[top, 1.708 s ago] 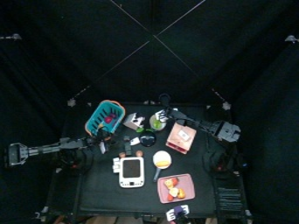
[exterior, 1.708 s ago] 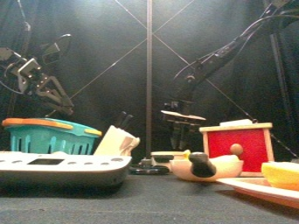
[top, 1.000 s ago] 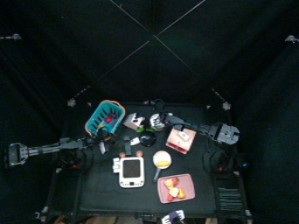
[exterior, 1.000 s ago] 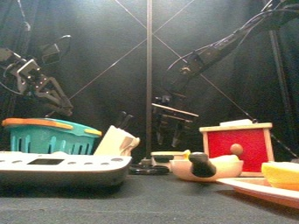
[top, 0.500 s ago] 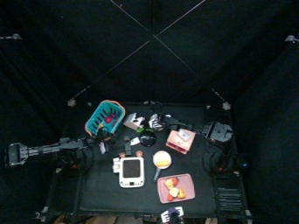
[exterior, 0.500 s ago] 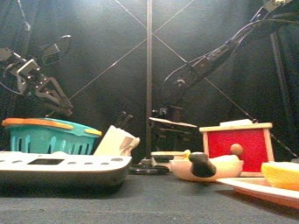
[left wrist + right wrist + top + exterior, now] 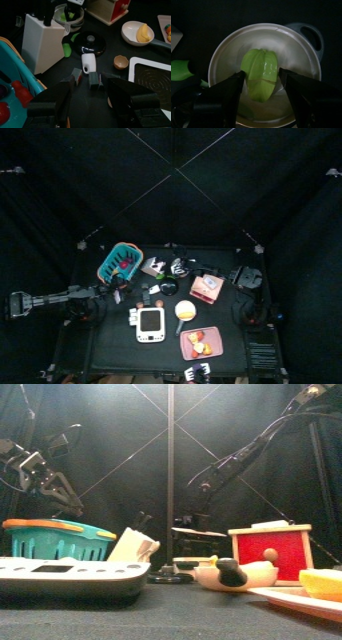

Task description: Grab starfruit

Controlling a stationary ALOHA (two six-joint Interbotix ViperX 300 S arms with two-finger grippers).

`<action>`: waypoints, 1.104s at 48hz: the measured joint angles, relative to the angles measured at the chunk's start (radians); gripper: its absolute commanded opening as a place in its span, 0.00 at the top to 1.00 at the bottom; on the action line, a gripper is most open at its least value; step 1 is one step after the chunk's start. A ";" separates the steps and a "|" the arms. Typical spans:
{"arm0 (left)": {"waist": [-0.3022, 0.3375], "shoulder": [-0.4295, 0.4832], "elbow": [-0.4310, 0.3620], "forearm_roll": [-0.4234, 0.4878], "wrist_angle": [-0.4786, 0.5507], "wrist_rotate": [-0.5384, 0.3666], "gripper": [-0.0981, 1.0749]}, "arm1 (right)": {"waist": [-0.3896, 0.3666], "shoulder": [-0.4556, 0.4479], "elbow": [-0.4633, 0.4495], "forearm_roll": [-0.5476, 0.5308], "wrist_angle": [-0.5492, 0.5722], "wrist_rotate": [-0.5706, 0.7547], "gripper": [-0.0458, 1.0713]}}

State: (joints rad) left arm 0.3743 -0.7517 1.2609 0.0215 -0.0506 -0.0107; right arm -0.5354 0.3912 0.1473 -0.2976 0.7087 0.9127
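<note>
The starfruit [image 7: 260, 75] is a yellow-green ridged toy fruit lying in a white bowl [image 7: 301, 47] to the right of the knife block. It also shows in the left wrist view [image 7: 67, 13]. My right gripper [image 7: 262, 75] is open and lowered over the bowl, one jaw on each side of the starfruit and close to it. In the top view the right gripper [image 7: 175, 264] covers the fruit. My left gripper [image 7: 95, 82] is open and empty, held up at the table's left near the teal basket [image 7: 122, 260].
A white knife block [image 7: 41, 40] stands beside the bowl, with a small black lid [image 7: 91, 45] and a green vegetable [image 7: 69, 48] by it. A red box [image 7: 269, 551], a white bowl with yellow food [image 7: 140, 33] and a pink tray [image 7: 202, 342] are to the right.
My right gripper has come down over the bowl with the starfruit. The left arm has not moved.
</note>
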 measured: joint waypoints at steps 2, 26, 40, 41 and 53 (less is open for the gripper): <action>0.000 0.000 0.000 0.000 0.000 -0.002 0.20 | 0.000 0.003 0.000 0.000 0.002 0.000 0.16; 0.000 0.000 0.000 -0.002 0.000 -0.002 0.20 | -0.003 0.009 -0.006 -0.011 0.006 0.000 0.32; 0.000 0.000 0.000 -0.002 0.002 0.000 0.20 | 0.000 -0.020 -0.006 -0.018 0.023 -0.002 0.37; 0.000 0.000 0.000 -0.002 0.002 -0.002 0.20 | 0.000 -0.028 -0.008 -0.020 0.025 0.000 0.37; 0.000 0.000 0.000 -0.002 0.002 -0.002 0.20 | 0.003 -0.089 -0.025 -0.040 0.055 0.000 0.37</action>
State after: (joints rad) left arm 0.3743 -0.7517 1.2609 0.0199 -0.0491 -0.0123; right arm -0.5323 0.3022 0.1227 -0.3375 0.7639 0.9127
